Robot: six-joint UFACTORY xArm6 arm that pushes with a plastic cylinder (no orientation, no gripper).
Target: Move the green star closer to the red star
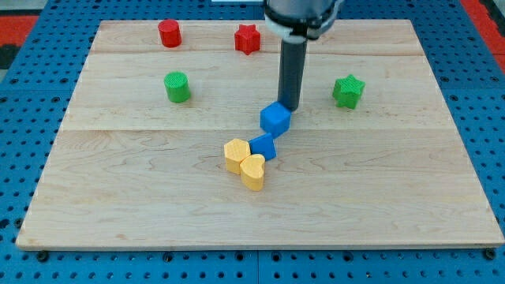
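Starting at the view's left of the wooden counter [118, 197], I see a red cylinder [169, 33] near the top edge and a green cylinder [177, 87] just below it, both well clear of my work. Toward the middle, a yellow hexagonal block [236, 154] and a yellow heart [253, 171] sit touching, with a small blue block [263, 147] pressed against them and a blue cube [275, 118] just above that. The red star [248, 39] lies near the top, slightly left of my rod. There is no pincer on this rig, so nothing is clenched or released; my tip [289, 106] rests right at the blue cube's upper right corner, seemingly touching it. The green star [348, 91] is to the right of my tip and a little higher, apart from it, with bare board between. Since the red star lies up and to the left of the green one, I judge I must circle to the green star's right side and push leftward and up; nothing blocks that line.
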